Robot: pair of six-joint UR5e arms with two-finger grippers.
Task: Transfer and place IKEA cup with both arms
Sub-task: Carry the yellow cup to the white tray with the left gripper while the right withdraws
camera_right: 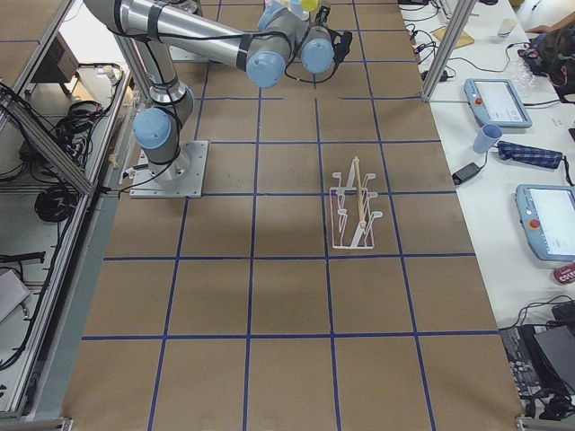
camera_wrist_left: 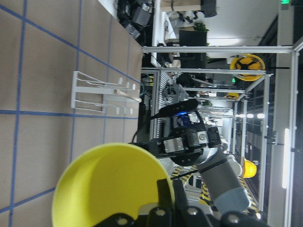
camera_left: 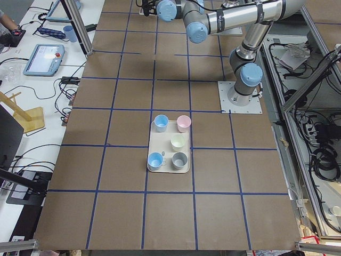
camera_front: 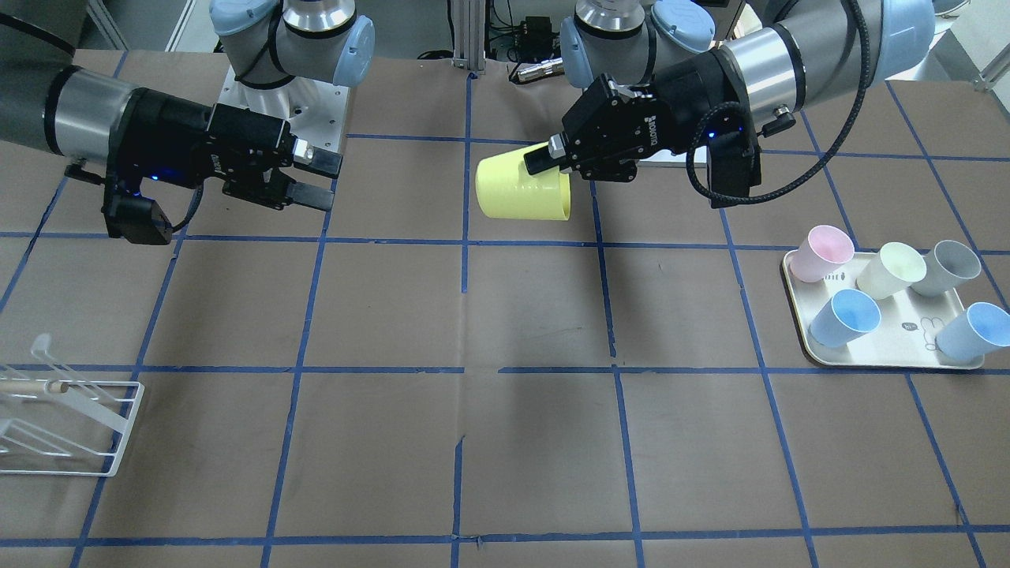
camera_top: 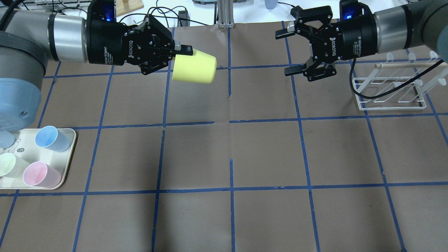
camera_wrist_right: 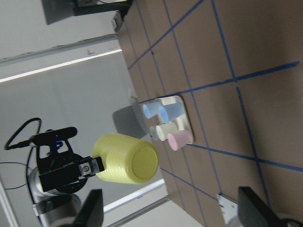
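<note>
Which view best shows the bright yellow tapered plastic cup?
Overhead exterior: the yellow cup shows whole, held sideways by its rim in the left gripper. Front-facing: gripper overlaps it. Left wrist: only its inside. Right wrist: its base. Side views: barely visible.

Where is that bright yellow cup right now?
In the overhead view the yellow cup is left of centre, held sideways by the left gripper, its base pointing toward the open right gripper.
</note>
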